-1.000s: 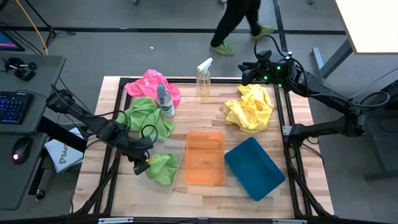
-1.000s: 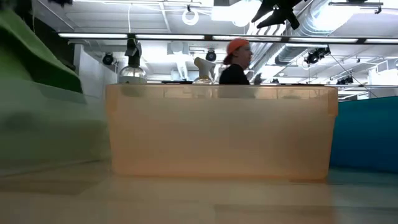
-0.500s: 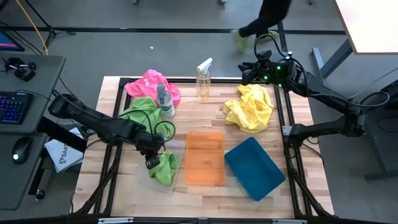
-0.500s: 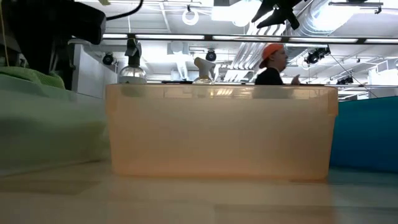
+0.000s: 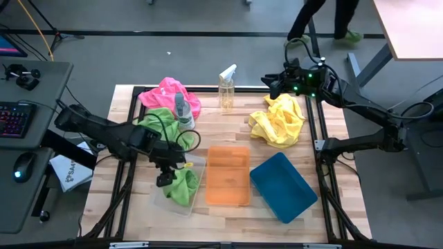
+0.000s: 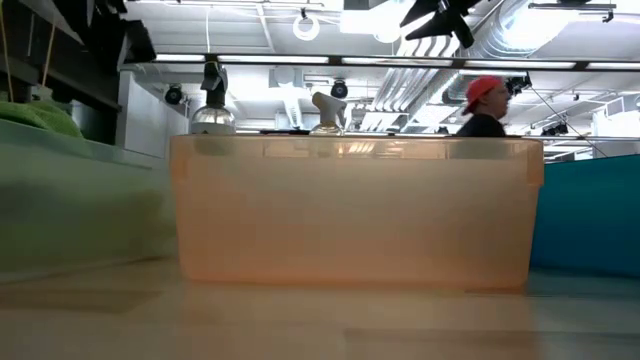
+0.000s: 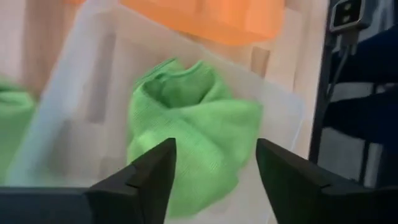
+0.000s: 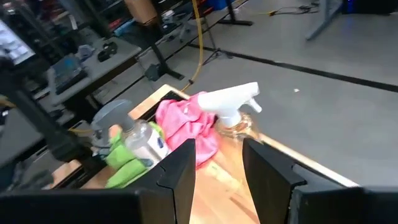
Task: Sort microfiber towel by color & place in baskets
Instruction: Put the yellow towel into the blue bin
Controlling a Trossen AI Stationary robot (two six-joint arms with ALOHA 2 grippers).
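Note:
A lime green microfiber towel (image 7: 193,130) lies crumpled in the clear basket (image 5: 173,202), at the near left of the three baskets. My left gripper (image 7: 214,168) hangs open just above it, a finger on either side and apart from the cloth; the high view shows this left gripper (image 5: 165,178) too. The orange basket (image 5: 228,175) and the teal basket (image 5: 282,187) stand to the right. A pink towel (image 5: 169,93), a green pile (image 5: 160,124) and yellow towels (image 5: 278,119) lie on the table farther back. My right gripper (image 5: 273,83) waits open over the far right corner.
Two clear spray bottles stand at the far side, one (image 5: 227,86) near the middle and one (image 5: 183,114) between the pink and green cloths. A person (image 5: 332,17) walks on the floor beyond the far edge. Bare wood shows in front of the baskets.
My left gripper has carried the green towel toward the table's right, over the clear basket, and let it go. The towel hung high at the basket's left side a second ago. It now lies low inside the basket.

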